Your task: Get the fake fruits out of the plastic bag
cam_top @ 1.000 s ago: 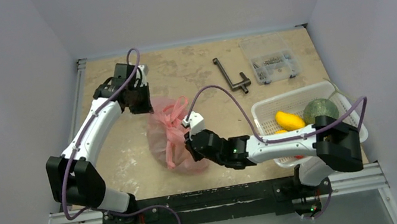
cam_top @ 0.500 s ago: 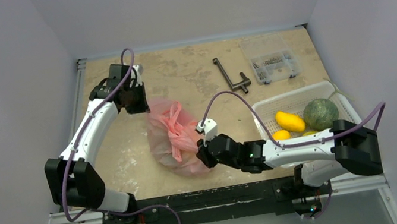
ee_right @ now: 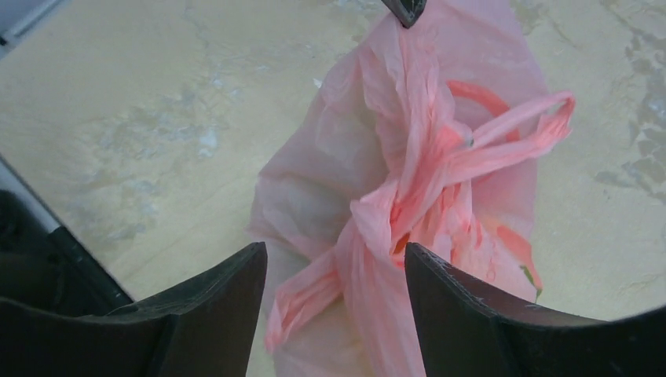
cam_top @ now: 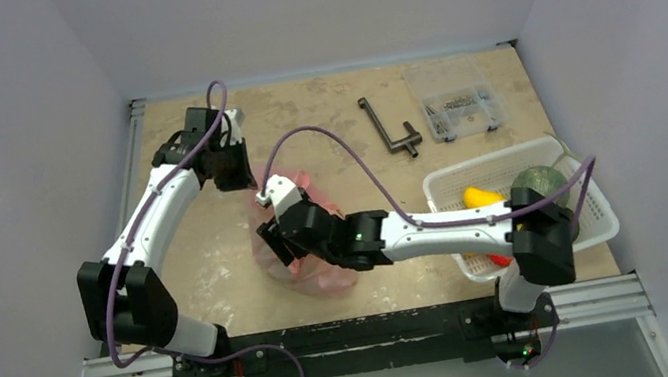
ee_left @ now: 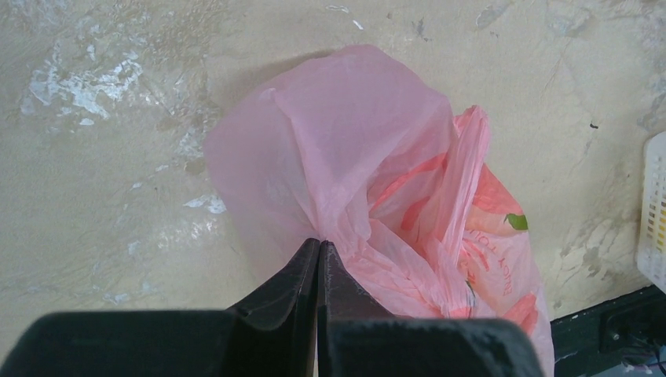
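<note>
The pink plastic bag (cam_top: 307, 183) lies crumpled in the middle of the table, its handles twisted together (ee_right: 440, 149). My left gripper (ee_left: 320, 242) is shut on a pinch of the bag's film at its far edge (cam_top: 232, 176). My right gripper (ee_right: 335, 255) hovers over the bag (cam_top: 272, 242), open, its fingers either side of the twisted handles without touching them. A dull green melon (cam_top: 539, 181) and a yellow fruit (cam_top: 480, 196) lie in the white basket. The film hides whatever is inside the bag.
The white lattice basket (cam_top: 439, 194) stands at the right, next to my right arm's base. A clear small-parts box (cam_top: 455, 112) and a dark metal tool (cam_top: 392, 135) lie at the back right. Grey walls close in the table.
My right arm has swung left from the bag's right side to above the bag, and its gripper has opened. The left gripper has stayed shut on the film.
</note>
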You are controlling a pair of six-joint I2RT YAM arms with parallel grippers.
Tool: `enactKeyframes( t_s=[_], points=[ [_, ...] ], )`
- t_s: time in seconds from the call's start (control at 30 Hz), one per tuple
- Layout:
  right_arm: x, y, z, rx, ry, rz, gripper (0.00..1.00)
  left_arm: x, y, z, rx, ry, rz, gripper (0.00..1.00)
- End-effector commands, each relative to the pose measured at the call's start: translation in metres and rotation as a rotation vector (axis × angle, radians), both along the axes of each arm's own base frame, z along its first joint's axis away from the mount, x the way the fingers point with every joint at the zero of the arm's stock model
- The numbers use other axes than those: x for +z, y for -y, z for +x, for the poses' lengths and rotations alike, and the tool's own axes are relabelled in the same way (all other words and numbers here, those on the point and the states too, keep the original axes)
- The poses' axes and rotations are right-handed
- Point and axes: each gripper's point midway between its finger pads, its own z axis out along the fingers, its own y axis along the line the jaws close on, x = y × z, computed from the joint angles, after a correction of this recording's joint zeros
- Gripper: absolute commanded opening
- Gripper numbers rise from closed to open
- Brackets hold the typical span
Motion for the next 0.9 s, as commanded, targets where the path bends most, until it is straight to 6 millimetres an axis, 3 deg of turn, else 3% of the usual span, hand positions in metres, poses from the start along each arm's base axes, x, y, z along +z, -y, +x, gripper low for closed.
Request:
enactKeyframes(
  t_s=[0.0, 0.07, 0.23, 0.4, 0.57, 0.73, 0.87],
  points=[
    [-0.012, 0.004, 0.023, -0.072, 0.076, -0.202, 0.64, 0.015, 0.002, 0.011, 0.003, 0.049, -0.029, 0.0],
    [-0.017, 0.004, 0.027, -0.084, 0.09, -0.243, 0.62, 0.014, 0.002, 0.012, 0.005, 0.049, -0.026, 0.0],
    [-0.028, 0.014, 0.029, -0.105, 0.098, -0.28, 0.44, 0.016, 0.0, 0.013, 0.017, 0.05, -0.019, 0.0],
    [-0.025, 0.03, 0.021, -0.124, 0.077, -0.228, 0.06, 0.017, -0.01, 0.015, 0.054, 0.056, -0.006, 0.0],
    [-0.033, 0.05, -0.002, -0.067, 0.024, -0.11, 0.0, 0.018, -0.021, 0.017, 0.097, 0.055, -0.003, 0.0],
    [-0.03, 0.074, -0.023, -0.068, -0.029, 0.092, 0.0, 0.018, -0.032, 0.019, 0.138, 0.051, -0.008, 0.0],
    [-0.04, 0.082, -0.038, -0.046, -0.089, 0.19, 0.0, 0.02, -0.039, 0.019, 0.165, 0.053, -0.013, 0.0]
  ],
)
